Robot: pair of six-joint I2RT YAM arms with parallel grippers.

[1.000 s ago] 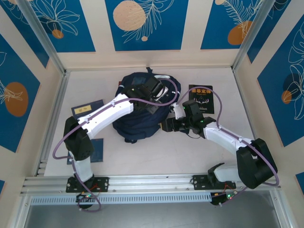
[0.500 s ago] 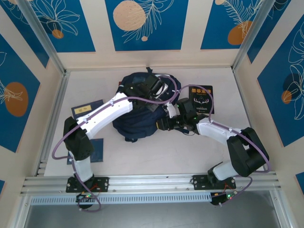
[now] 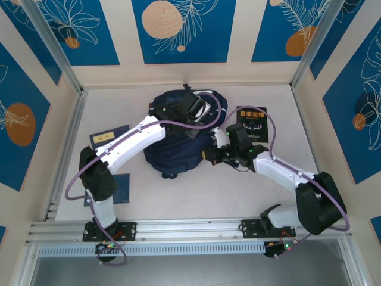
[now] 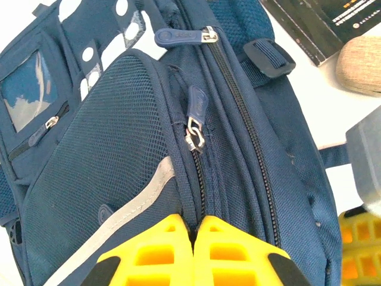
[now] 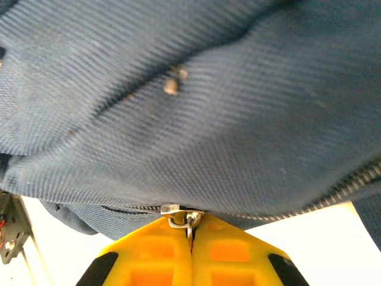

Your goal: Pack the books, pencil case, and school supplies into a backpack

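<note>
- The large navy-blue fabric backpack (image 3: 169,156) lies in the middle of the white table (image 3: 196,190), and both arms reach in over it.
- The left gripper (image 4: 193,225) sits on top of the backpack. Its 2 yellow fingers are clenched together at the zip seam beside the mesh front pocket (image 4: 101,155). I cannot tell whether any fabric is pinched between them.
- Just ahead of those fingers on the same seam hangs a navy rubber pull tab (image 4: 196,101) on its metal slider.
- The right gripper (image 5: 190,229) is against the backpack's right lower edge. Its yellow fingers are closed on the small metal zip pull (image 5: 189,221) hanging from a slider on the zip track.
- The thin black-covered book (image 3: 253,122) with yellow-orange Chinese characters lies flat just right of the backpack, apart from it.
- A beige rounded thing (image 4: 360,65) lies beside that book; what it is cannot be told.
- The flat dark blue book (image 3: 110,136) lies left of the backpack, partly under the left arm.
</note>
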